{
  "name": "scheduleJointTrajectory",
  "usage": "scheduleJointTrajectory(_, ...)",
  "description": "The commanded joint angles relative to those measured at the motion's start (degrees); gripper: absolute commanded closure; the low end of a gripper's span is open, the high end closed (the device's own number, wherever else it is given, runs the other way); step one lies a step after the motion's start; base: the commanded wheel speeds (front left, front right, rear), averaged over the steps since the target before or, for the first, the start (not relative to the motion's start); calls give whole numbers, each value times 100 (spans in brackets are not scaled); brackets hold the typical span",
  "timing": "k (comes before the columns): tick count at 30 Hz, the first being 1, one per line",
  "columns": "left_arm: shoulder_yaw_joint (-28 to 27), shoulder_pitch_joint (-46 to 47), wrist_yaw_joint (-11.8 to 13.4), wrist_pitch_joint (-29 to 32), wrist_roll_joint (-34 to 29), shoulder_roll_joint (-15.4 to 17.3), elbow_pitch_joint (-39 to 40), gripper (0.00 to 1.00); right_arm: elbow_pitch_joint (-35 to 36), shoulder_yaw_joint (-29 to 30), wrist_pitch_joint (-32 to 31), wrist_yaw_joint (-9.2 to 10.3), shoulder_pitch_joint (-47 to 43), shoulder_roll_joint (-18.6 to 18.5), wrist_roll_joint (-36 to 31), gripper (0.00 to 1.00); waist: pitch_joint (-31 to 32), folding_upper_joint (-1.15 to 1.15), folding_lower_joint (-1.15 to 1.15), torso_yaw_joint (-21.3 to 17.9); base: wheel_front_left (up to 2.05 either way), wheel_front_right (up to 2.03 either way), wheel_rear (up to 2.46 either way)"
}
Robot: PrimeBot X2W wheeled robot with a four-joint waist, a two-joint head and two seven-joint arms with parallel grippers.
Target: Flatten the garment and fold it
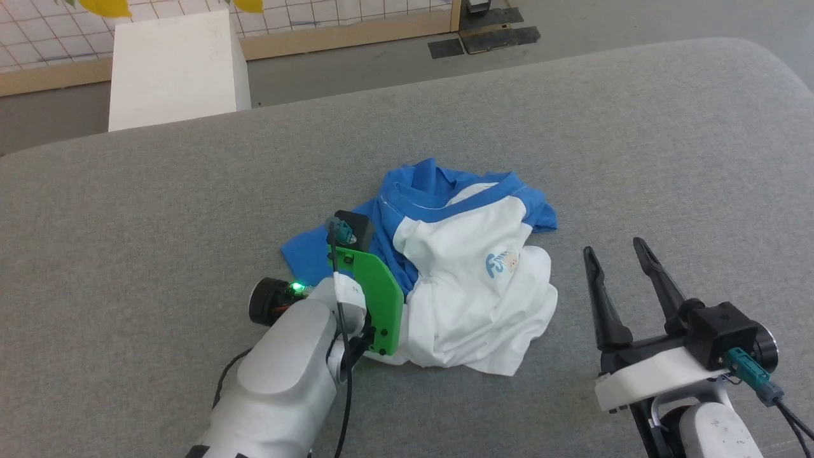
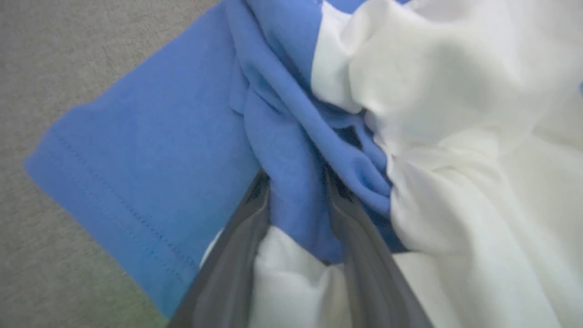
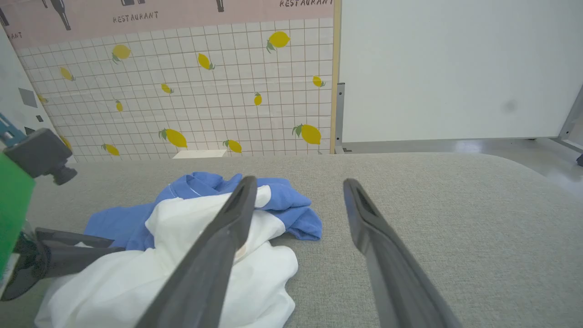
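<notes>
**Left arm.** It reaches over the near left edge of the garment (image 1: 470, 299), with its green wrist plate (image 1: 375, 299) standing above the cloth. In the wrist view, the left gripper (image 2: 295, 175) has one finger on either side of a ridge of blue sleeve fabric, just where the blue meets the white body. Cloth fills the gap between the jaws. It cannot be told whether they pinch that ridge or merely straddle it. Judged purpose: a hold at the sleeve seam would give a firm point from which to draw the heap open.

**Right gripper** (image 1: 613, 245). It sits off the garment's right side, near but not touching, with jaws wide apart and nothing between them. Its fingers point away from the robot. It is probably stationed there to take the opposite side once the left has a hold.

**Garment.** It lies crumpled on the grey padded surface (image 1: 636, 159), between the two grippers.
- The white body is bunched on the near side, with the small blue logo (image 1: 502, 263) facing up.
- The blue neck trim and one blue sleeve are heaped on the far side.
- Another blue sleeve end lies flat, spread out from the left side.

It is not flattened and no fold has been made, so the task is judged to be at its opening step.

**Beyond the garment.** There is more grey surface, then a white block (image 1: 175, 70) well apart to the far left. A lemon-patterned tiled wall (image 3: 205, 91) stands behind.
</notes>
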State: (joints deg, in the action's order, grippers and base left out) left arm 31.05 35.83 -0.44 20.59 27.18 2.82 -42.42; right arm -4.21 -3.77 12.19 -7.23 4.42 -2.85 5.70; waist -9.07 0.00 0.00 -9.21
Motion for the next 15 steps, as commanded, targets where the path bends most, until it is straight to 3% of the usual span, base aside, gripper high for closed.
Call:
scheduleJointTrajectory(1, 13, 96, 7, -88, 33, 7, 49, 100, -24, -1, 49, -25, 45, -3, 32, 0, 39, 0, 0, 9, 0, 0, 0)
scheduleJointTrajectory(6, -228, -67, 239, -1194, 10, 42, 512, 100, -35, 12, 44, -25, 2, -3, 26, 0, 174, 0, 0, 77, 0, 0, 0)
scheduleJointTrajectory(10, -647, -450, 623, -2252, 20, 227, 1092, 100, 11, 99, 30, -25, -54, -3, 10, 0, 238, 0, 0, 218, 0, 0, 0)
scheduleJointTrajectory(15, -1120, -1146, 1115, -2800, 66, 608, 1809, 100, 58, 176, 28, -25, -108, -3, 28, 0, 241, 0, 0, 456, 0, 0, 0)
